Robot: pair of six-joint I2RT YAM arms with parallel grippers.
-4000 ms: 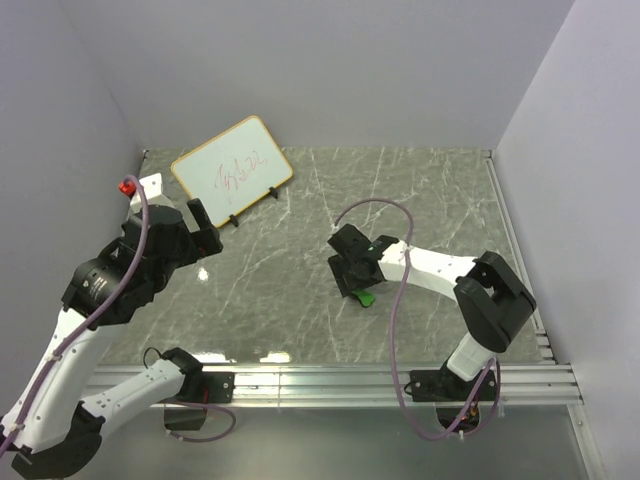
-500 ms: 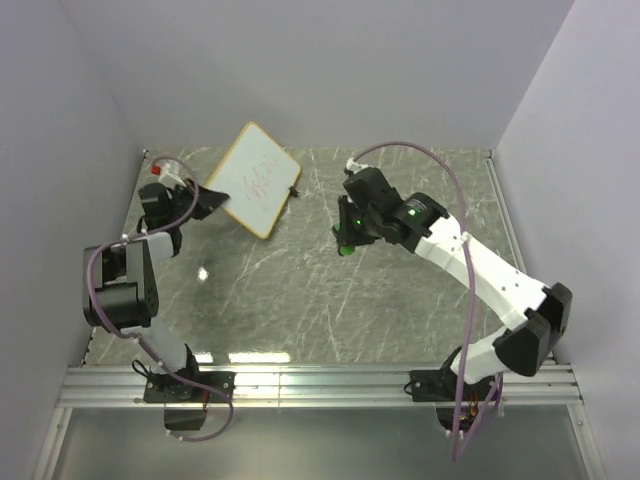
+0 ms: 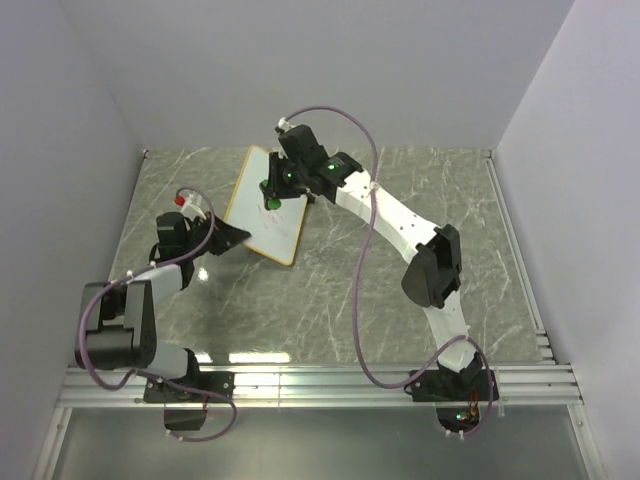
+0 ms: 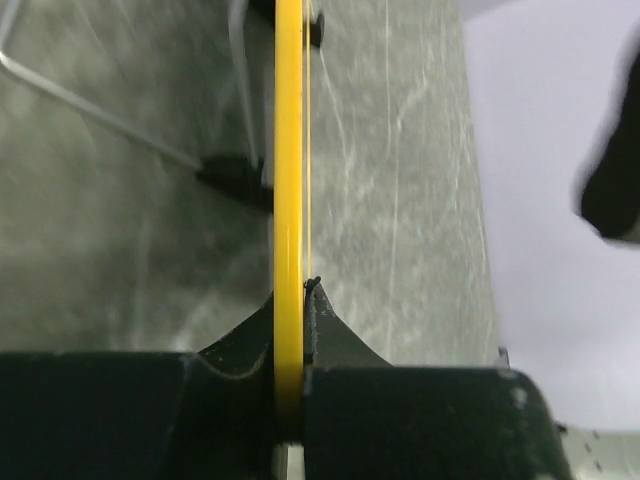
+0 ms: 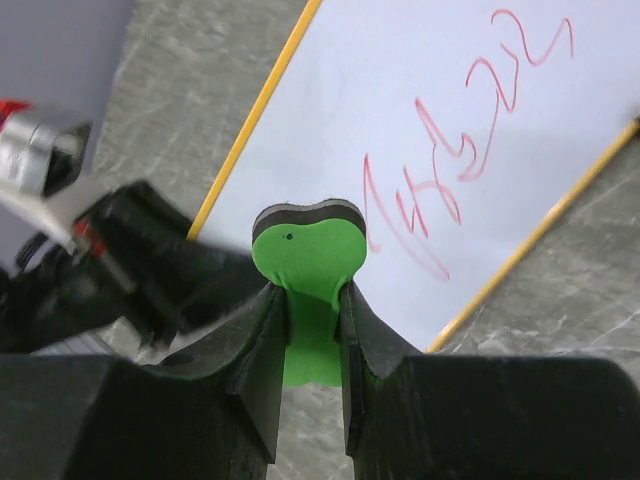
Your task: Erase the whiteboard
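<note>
The left gripper [image 4: 296, 300] clamps one edge of the whiteboard [image 3: 278, 228], which tilts away just ahead of its fingers. The right gripper [image 5: 310, 295] pinches the green eraser [image 5: 305, 250], poised beside the red scribbles [image 5: 440, 190]. A hard wipe could twist the board out of that thin edge grip. The left wrist view shows the frame edge-on between the jaws, with no writing visible, while the right wrist view shows the strokes whole and unerased.

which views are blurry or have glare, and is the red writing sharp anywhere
Left wrist: the whiteboard edge is fairly sharp, the table behind it smeared. Right wrist: the red writing and green eraser are crisp, the left side soft. Top external: a small glare spot on the table, writing too small to read.
</note>
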